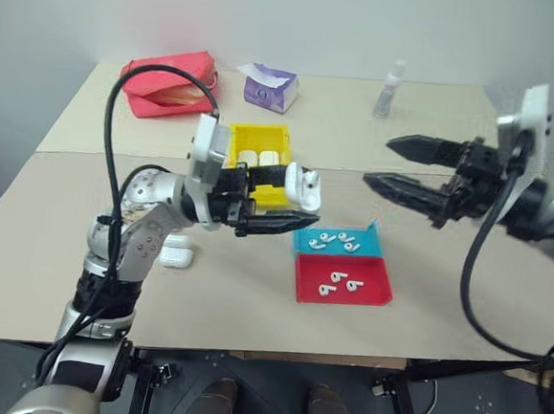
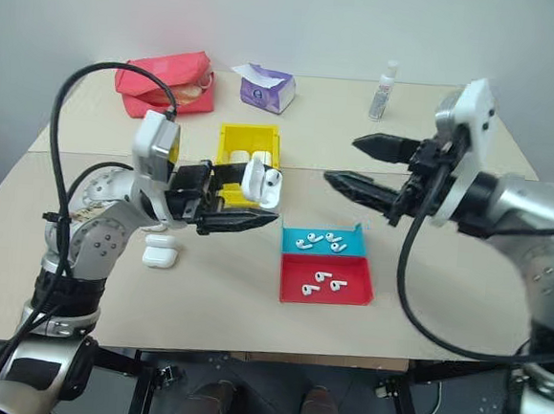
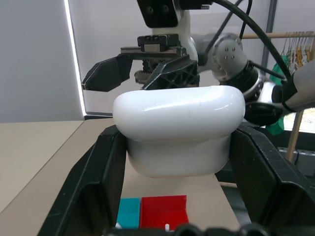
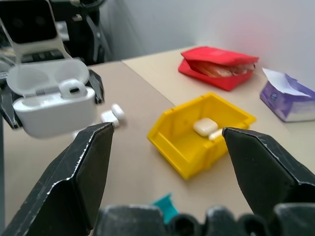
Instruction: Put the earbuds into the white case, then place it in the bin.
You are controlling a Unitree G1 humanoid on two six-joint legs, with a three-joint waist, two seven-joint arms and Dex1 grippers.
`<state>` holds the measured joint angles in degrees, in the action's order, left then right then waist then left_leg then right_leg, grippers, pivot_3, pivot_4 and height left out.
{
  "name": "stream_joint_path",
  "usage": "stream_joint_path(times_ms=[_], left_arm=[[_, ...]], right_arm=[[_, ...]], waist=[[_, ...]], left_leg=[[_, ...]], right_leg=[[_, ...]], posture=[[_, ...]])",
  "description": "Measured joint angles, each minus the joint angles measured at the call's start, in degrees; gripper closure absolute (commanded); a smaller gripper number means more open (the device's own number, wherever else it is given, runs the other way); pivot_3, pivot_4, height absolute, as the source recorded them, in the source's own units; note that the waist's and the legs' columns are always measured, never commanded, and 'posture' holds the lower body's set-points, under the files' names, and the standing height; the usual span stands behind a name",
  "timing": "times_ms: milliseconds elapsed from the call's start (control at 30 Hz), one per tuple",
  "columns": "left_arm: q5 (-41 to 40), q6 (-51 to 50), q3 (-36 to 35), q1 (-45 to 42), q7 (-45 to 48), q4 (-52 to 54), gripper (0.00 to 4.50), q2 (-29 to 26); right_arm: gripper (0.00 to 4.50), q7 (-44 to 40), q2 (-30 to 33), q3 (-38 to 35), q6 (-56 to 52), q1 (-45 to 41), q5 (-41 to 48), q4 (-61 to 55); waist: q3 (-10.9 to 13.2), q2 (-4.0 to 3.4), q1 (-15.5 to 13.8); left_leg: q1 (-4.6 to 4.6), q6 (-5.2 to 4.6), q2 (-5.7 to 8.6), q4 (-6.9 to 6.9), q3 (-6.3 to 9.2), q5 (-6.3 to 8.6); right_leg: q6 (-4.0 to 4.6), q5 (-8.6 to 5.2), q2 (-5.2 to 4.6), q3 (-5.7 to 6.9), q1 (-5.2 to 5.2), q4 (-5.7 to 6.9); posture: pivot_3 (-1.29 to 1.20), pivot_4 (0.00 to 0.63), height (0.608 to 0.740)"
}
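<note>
My left gripper is shut on the white case, holding it above the table in front of the bin. The case's lid is flipped open, and one earbud sits in a slot; the other slot looks empty. My right gripper hangs open and empty to the right of the case, apart from it, fingers pointing toward it. Several loose earbuds lie in the blue tray and the red tray below. The yellow bin holds two shut cases.
Two more white cases lie on the table under my left arm. At the back stand a red pouch, a purple tissue pack and a small clear bottle.
</note>
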<state>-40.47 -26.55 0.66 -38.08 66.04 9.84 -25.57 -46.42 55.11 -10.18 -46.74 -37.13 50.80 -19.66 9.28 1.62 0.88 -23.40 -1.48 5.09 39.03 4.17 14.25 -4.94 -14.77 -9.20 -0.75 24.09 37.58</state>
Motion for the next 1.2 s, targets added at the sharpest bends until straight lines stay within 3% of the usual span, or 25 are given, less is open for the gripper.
stream_joint_path(times_ms=[133, 233, 333, 533, 667, 933, 1200], left_arm=[[0.0, 0.1, -0.5, 0.9, -0.8, 0.2, 1.67, 0.0], [-0.1, 0.1, -0.6, 2.5, -1.9, 1.1, 1.67, 0.1], [-0.1, 0.1, -0.7, 2.7, -2.5, 1.7, 1.67, 0.0], [-0.1, 0.1, -1.0, 3.1, -3.5, 3.0, 1.67, 0.0], [-0.2, 0.1, -1.2, 4.1, -4.7, 4.2, 1.67, 0.0], [-0.4, 0.0, -1.8, 5.9, -6.8, 7.0, 1.67, -0.3], [-0.8, -0.1, -1.8, 7.2, -8.1, 8.3, 1.67, -0.6]], right_arm=[[0.34, -10.4, 5.3, 10.1, 4.0, -1.0, -9.7, 3.8], [0.94, -17.8, 6.4, 18.1, 9.4, -3.2, -18.2, 7.0], [1.89, -23.5, 5.7, 24.7, 15.6, -6.7, -26.3, 11.0], [1.89, -31.6, -1.6, 37.1, 29.6, -17.5, -43.9, 27.9], [1.89, -34.7, -7.3, 41.5, 38.4, -23.0, -52.1, 41.3], [1.89, -36.0, -18.6, 43.5, 44.6, -32.7, -61.8, 64.7], [1.89, -37.3, -23.2, 43.4, 44.4, -34.3, -65.9, 71.0]], waist=[[0.0, 0.0, 0.2], [0.0, 0.01, 0.2], [0.0, 0.01, 0.3], [0.0, 0.01, 0.4], [0.0, 0.01, 0.4], [0.0, 0.0, 1.2], [0.0, -0.01, 1.6]], left_leg=[[-0.02, -0.06, 0.01, 0.04, -0.06, 0.04], [-0.03, -0.04, 0.0, 0.04, -0.06, 0.03], [-0.03, -0.02, 0.01, 0.07, -0.07, 0.02], [-0.03, 0.05, 0.0, 0.05, -0.06, -0.03], [-0.12, 0.05, 0.01, 0.04, -0.04, -0.02], [-0.13, 0.12, 0.01, 0.05, 0.04, -0.06], [-0.12, 0.14, 0.0, 0.05, 0.08, -0.07]], right_leg=[[-0.01, 0.0, -0.01, -0.02, 0.0, 0.0], [-0.01, 0.0, 0.0, -0.02, 0.06, 0.0], [-0.01, 0.0, -0.02, -0.04, 0.06, -0.06], [-0.01, 0.0, -0.01, -0.03, 0.08, -0.28], [-0.01, 0.0, -0.03, -0.02, 0.12, -0.41], [0.0, 0.01, -0.03, 0.02, 0.11, -0.39], [0.0, 0.01, -0.02, 0.04, 0.12, -0.36]], posture=[[0.0, 0.15, 0.74], [0.0, 0.15, 0.74], [0.0, 0.15, 0.74], [0.0, 0.15, 0.74], [0.0, 0.15, 0.74], [0.0, 0.15, 0.74], [0.0, 0.15, 0.74]])
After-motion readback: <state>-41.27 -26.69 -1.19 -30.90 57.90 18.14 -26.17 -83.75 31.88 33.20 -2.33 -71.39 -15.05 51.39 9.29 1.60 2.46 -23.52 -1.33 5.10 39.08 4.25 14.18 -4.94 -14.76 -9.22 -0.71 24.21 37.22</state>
